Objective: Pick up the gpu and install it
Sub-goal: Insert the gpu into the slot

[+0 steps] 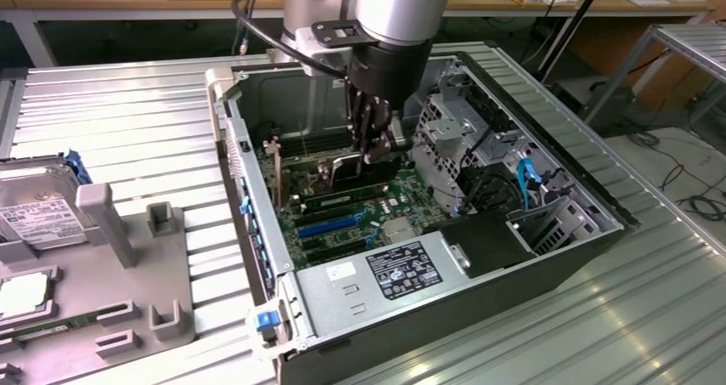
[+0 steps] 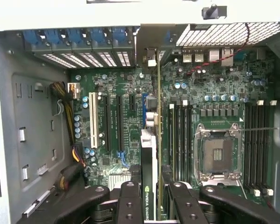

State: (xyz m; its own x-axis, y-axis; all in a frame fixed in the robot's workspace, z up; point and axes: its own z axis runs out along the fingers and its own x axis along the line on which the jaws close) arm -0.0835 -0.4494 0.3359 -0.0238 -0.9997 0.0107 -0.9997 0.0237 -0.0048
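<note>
Inside the case, exterior view: gripper (image 1: 376,151) reaches down into the open computer case (image 1: 590,206), fingers clamped on the gpu (image 1: 340,174), which stands on edge over the motherboard (image 1: 340,215).
Beside the case: a hard drive (image 1: 40,211) lies in a grey tray (image 1: 136,257), well apart.
Wrist view: the gpu (image 2: 149,154) is seen edge-on between the fingers (image 2: 130,200), above the expansion slots (image 2: 117,119) and beside the memory slots (image 2: 179,126).
Step in hand: judging by this, seating the card.
Next move calls for: edge squared to one slot, bracket lined up with the rear opening, straight even pressure.
</note>
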